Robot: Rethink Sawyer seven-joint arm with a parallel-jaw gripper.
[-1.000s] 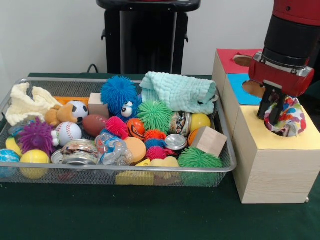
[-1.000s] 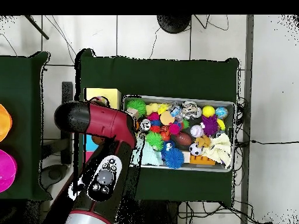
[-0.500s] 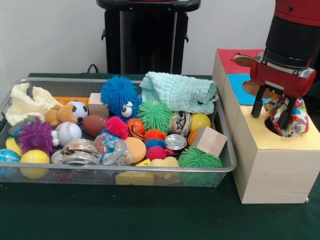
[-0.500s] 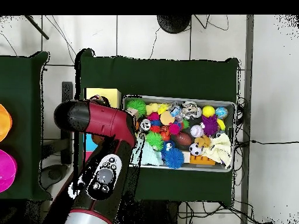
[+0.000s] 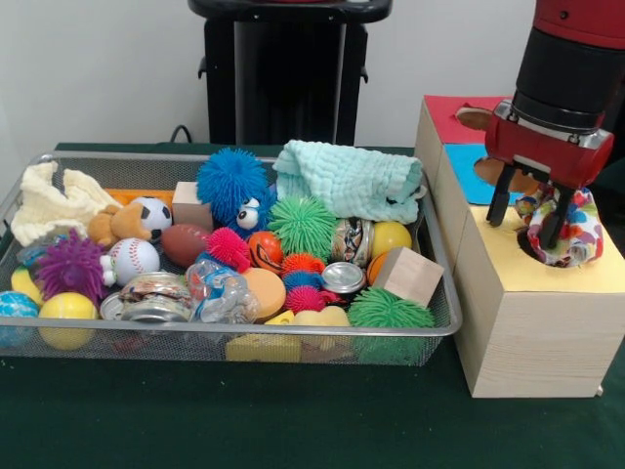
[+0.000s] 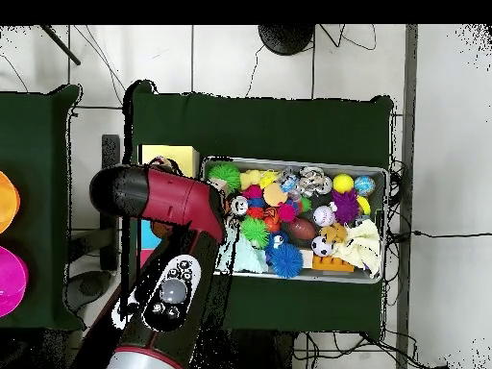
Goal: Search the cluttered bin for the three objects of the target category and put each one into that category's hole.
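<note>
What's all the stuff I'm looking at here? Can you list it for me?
Wire bin: one, silver, on the green table.
Spiky balls: several, blue, green, pink, purple, in the bin.
Sports balls: a baseball, soccer ball, football, left half of bin.
Cloths: one mint at the bin's back, one cream at its left end.
Cans: at least two, metal, bin's middle and front.
Wooden blocks: two, tan, in the bin.
Sorting boxes: three, wooden, yellow, blue and red tops with holes, right of bin.
Patterned cloth: one, multicoloured, in the yellow top's hole.
End effector: one, open, above the patterned cloth.
</note>
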